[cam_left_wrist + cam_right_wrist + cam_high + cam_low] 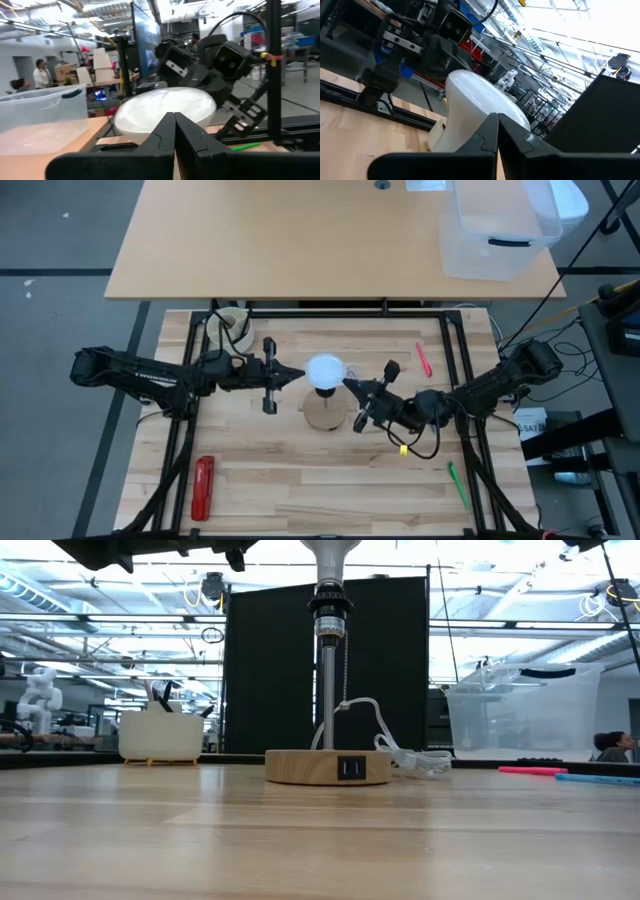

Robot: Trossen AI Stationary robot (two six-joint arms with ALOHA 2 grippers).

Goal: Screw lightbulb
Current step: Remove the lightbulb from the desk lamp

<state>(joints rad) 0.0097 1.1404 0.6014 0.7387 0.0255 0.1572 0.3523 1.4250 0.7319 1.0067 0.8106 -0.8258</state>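
- The lightbulb [326,370] sits on top of the lamp's socket [329,612], above the round wooden base [330,766] at mid-desk.
- The left hand [297,375] and right hand [349,385] flank the dome, each with fingers pressed together, holding nothing.
- To do this well, I judge one hand must open, grip the dome squarely and turn gently.
- The wooden desk [280,470] also carries a red tool [203,487] and pens; a workshop lies beyond.
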